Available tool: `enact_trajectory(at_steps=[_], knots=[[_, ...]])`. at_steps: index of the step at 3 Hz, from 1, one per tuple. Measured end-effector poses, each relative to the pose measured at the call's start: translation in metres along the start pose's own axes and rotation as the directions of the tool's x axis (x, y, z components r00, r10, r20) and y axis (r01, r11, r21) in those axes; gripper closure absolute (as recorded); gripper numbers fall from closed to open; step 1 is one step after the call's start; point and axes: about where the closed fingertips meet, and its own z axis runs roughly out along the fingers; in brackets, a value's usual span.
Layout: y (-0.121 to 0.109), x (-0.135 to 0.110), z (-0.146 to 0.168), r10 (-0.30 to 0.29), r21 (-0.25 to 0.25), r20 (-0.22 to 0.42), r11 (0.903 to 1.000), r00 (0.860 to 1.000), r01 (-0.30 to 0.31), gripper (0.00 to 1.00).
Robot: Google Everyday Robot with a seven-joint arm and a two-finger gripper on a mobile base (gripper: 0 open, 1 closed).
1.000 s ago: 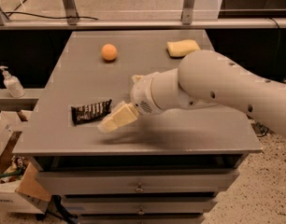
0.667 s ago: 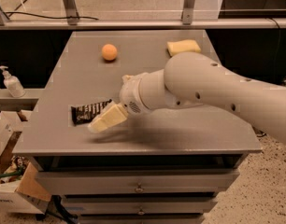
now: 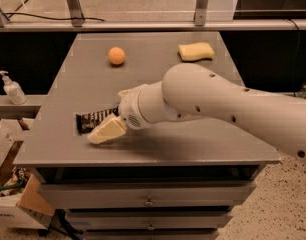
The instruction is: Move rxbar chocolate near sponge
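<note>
Currently | one rxbar chocolate (image 3: 93,121), flat on table (image 3: 68,84) front-left | I see my gripper (image 3: 109,117) spread, straddling its right end | one sponge (image 3: 196,51), back-right, well apart | one orange ball (image 3: 116,55), back-left | one pump bottle (image 3: 12,88) off-table, left

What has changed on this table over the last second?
The gripper has slid left along the table's front edge and now covers the right end of the rxbar chocolate. It has not taken hold yet. The bar lies where it was, and the sponge and the orange ball at the back have not moved.
</note>
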Motion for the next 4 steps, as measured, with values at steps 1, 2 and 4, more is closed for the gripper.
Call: enact_trajectory(at_steps=[1, 2, 4], knots=[[0.002, 0.004, 0.003, 0.003, -0.001, -0.007, 1.0, 1.0, -0.003, 0.41], [-0.002, 0.004, -0.001, 0.007, 0.013, -0.005, 0.9999, 1.0, -0.007, 0.65], [-0.023, 0.015, -0.021, 0.036, 0.075, -0.011, 0.9966, 0.999, -0.035, 1.0]])
